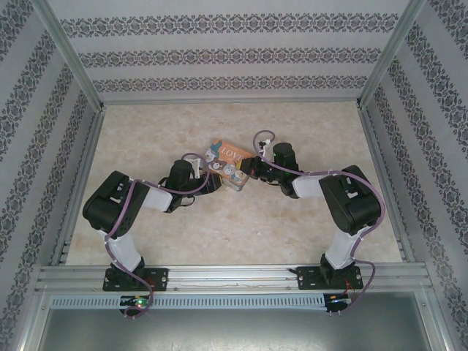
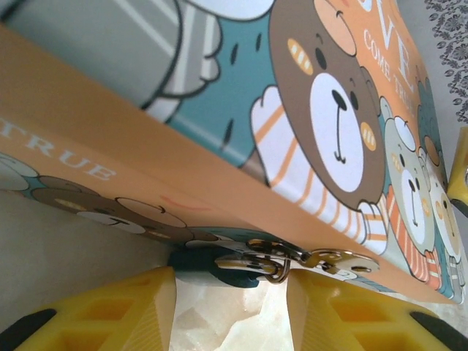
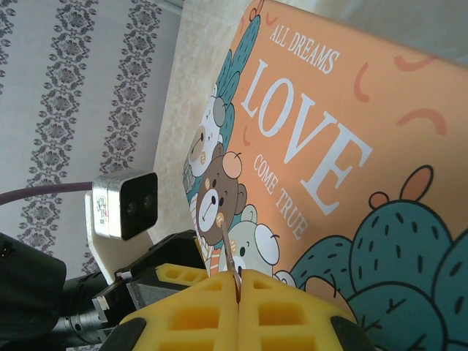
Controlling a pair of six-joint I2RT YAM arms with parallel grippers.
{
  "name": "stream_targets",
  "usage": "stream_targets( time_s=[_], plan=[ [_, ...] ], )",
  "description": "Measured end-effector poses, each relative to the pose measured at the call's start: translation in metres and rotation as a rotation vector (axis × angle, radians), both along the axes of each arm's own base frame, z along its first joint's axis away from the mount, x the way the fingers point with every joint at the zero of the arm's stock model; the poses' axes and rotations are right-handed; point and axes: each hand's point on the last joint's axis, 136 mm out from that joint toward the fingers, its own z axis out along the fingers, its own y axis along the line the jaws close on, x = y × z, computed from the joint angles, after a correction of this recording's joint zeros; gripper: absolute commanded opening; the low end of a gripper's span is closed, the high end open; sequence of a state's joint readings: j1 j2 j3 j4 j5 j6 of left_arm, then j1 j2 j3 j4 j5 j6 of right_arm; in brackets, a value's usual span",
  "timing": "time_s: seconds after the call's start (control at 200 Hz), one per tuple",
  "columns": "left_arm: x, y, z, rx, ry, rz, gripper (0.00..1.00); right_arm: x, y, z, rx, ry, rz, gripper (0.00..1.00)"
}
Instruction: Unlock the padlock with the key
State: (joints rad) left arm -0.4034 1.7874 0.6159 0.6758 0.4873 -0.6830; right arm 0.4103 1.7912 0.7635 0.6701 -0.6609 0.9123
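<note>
Left end effector (image 2: 228,296), fingers (image 2: 110,314) apart, straddling the padlock (image 2: 205,265) hung on the hasp (image 2: 292,257) of the tin (image 2: 146,168) just above the surface (image 1: 241,227), lock's long axis running finger to finger. Right end effector (image 3: 238,284) clamped on the key (image 3: 227,252), tip toward the tin, farther from the lock.

The right hand (image 3: 239,281) is closed at the bottom edge, pinching the key (image 3: 225,248), a thin dark sliver pointing up at the tin (image 3: 329,146); its orange lid reads LOVE, with bears and teal cacti; left, a grey camera box (image 3: 126,205) before the patterned wall (image 3: 73,88).
</note>
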Motion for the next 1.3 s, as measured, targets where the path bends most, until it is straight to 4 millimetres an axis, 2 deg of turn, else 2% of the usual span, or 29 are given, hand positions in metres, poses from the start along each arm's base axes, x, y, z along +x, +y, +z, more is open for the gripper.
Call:
stream_targets(
  time_s=[0.145, 0.27, 0.525, 0.635, 0.824, 1.079, 1.299],
  plan=[
    [0.0, -0.001, 0.0, 0.004, -0.013, -0.014, 0.45, 0.001, -0.001, 0.0, -0.005, -0.002, -0.005, 0.0],
    [0.001, 0.0, 0.002, 0.026, -0.043, -0.025, 0.52, 0.001, -0.001, 0.0, -0.007, -0.002, -0.007, 0.0],
    [-0.005, 0.012, 0.025, 0.106, -0.19, -0.039, 0.63, 0.001, -0.001, 0.0, -0.013, -0.014, -0.003, 0.0],
    [-0.006, 0.013, 0.029, 0.127, -0.227, -0.056, 0.66, 0.001, -0.001, 0.0, -0.014, -0.017, -0.002, 0.0],
    [-0.008, 0.01, 0.027, 0.139, -0.242, -0.093, 0.66, 0.001, -0.001, 0.0, -0.016, -0.017, -0.004, 0.0],
    [-0.01, 0.007, 0.002, 0.146, -0.18, -0.121, 0.65, 0.001, -0.002, 0.0, -0.019, -0.018, -0.004, 0.0],
    [-0.005, 0.007, 0.004, 0.134, -0.187, -0.122, 0.64, 0.001, -0.002, -0.001, -0.022, -0.02, -0.004, 0.0]
  ],
)
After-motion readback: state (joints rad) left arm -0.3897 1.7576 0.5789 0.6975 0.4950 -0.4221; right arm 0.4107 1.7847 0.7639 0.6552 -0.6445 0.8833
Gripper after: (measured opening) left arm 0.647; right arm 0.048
